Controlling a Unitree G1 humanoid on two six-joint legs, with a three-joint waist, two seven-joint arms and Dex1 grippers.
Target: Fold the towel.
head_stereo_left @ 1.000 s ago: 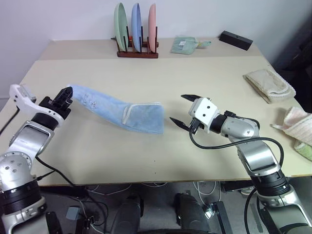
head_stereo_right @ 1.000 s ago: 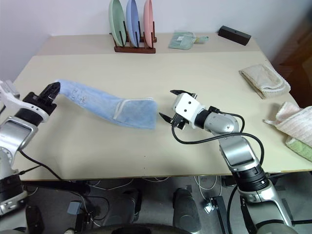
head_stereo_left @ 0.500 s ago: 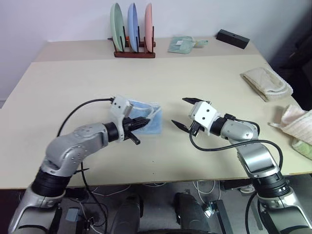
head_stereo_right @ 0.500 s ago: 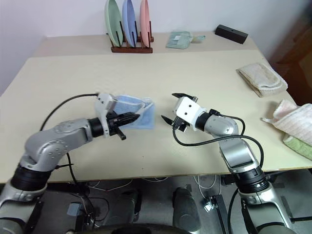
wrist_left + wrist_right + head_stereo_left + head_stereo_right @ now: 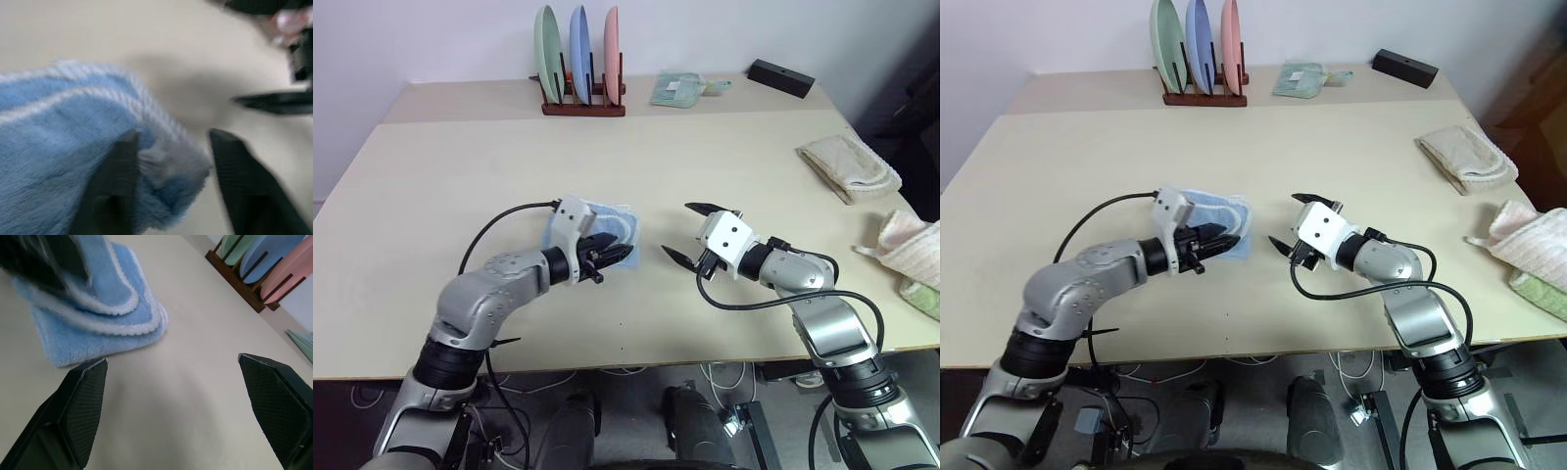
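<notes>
The light blue towel (image 5: 619,223) lies folded over on itself in the middle of the beige table (image 5: 460,166), its white stitched edges stacked in layers (image 5: 105,316). My left gripper (image 5: 613,258) rests at the towel's near right corner. Its fingers (image 5: 117,181) are spread apart, open, with the towel's doubled edge (image 5: 58,137) lying loosely between them. A little to the right of the towel, my right gripper (image 5: 680,230) hovers just over the table, pointing at it. It is wide open and empty, its fingers (image 5: 83,401) well apart.
A wooden rack with three upright plates (image 5: 579,59) stands at the back. Beside it lie a small pale green cloth (image 5: 680,88) and a black box (image 5: 785,76). A beige folded towel (image 5: 850,166) and a pink-white cloth (image 5: 911,250) lie at the right edge.
My left arm swung from the far left to the centre, carrying the towel's end over onto its other half. Its fingers have since opened. The right arm stayed put.
</notes>
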